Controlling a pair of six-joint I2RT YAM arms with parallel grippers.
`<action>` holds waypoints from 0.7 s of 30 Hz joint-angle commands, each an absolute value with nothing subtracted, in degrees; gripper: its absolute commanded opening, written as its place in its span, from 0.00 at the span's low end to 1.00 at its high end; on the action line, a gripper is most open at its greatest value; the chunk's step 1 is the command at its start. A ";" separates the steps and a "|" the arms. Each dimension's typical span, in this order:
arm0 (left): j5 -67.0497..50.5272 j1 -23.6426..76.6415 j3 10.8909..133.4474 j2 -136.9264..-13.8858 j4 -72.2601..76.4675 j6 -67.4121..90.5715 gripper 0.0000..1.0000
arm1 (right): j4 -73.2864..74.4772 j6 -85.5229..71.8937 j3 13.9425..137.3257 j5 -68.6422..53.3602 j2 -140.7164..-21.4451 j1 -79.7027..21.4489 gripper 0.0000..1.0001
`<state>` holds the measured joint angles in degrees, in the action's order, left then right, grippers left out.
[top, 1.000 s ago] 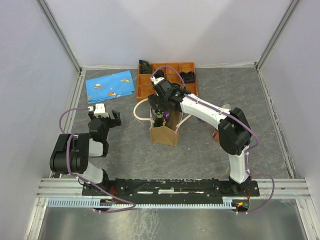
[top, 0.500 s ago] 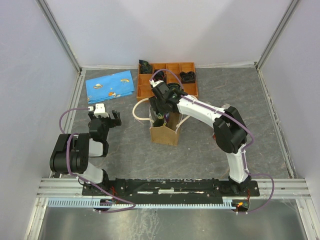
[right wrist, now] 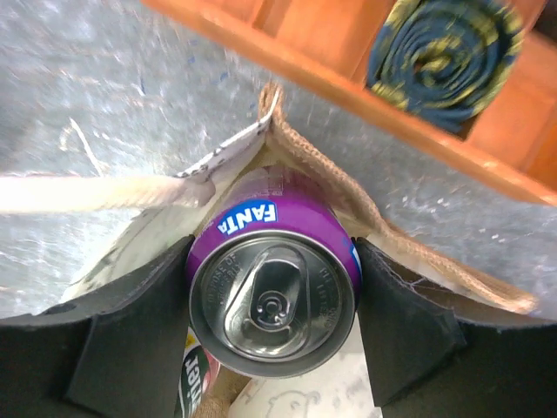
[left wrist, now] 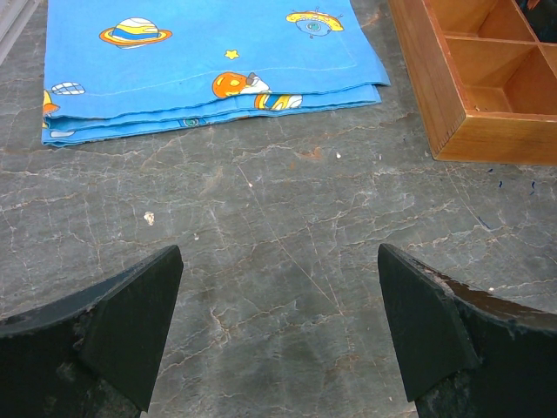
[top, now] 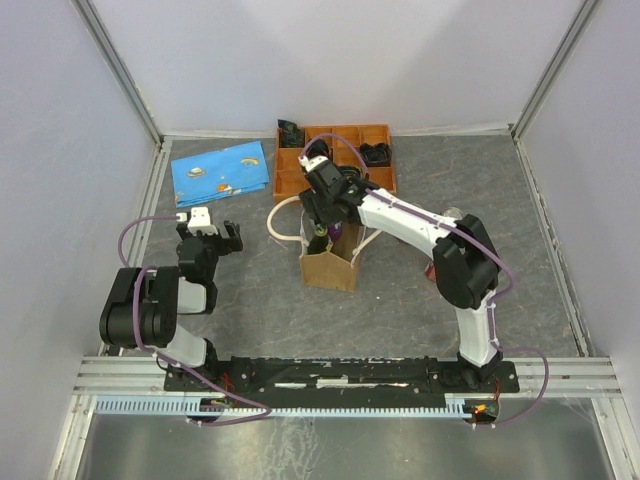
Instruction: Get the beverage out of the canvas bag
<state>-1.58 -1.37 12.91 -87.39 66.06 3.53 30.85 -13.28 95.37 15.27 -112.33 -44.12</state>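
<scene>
The tan canvas bag [top: 330, 263] stands upright mid-table with cream rope handles [top: 277, 226]. My right gripper [top: 320, 228] reaches into its mouth from above. In the right wrist view its jaws are shut on a purple Fanta can [right wrist: 274, 296], the beverage, one finger on each side. The can's silver top shows and its body is partly inside the bag's rim [right wrist: 324, 187]. Another item [right wrist: 193, 383] lies beside it in the bag. My left gripper [top: 205, 232] is open and empty over bare table at the left, its fingertips [left wrist: 144, 305] wide apart.
An orange-brown compartment tray [top: 375, 180] stands just behind the bag, holding a rolled dark cloth [right wrist: 448, 54] and other dark items. A folded blue space-print cloth [top: 221, 171] lies at the back left, and shows in the left wrist view [left wrist: 209, 57]. Walls enclose the table.
The right gripper dipped toward the bag and then rose slightly, staying over the bag's mouth. The left arm has not moved.
</scene>
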 commanded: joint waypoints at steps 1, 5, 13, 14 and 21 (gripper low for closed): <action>-1.04 -1.15 13.18 -87.12 68.24 1.49 0.99 | 21.07 -9.89 97.50 18.57 -99.54 -44.13 0.00; -1.03 -1.14 13.18 -87.12 68.21 1.49 0.99 | 18.44 -9.05 96.20 20.34 -93.91 -44.16 0.00; -1.01 -1.14 13.18 -87.13 68.16 1.44 0.99 | 16.18 -6.95 87.58 30.93 -78.19 -44.15 0.00; -0.99 -1.10 13.18 -87.17 68.19 1.40 0.99 | 16.62 -6.75 86.25 33.80 -76.32 -44.12 0.00; -0.99 -1.12 13.18 -87.17 68.23 1.44 0.99 | 23.06 -10.55 74.04 46.24 -64.73 -43.96 0.00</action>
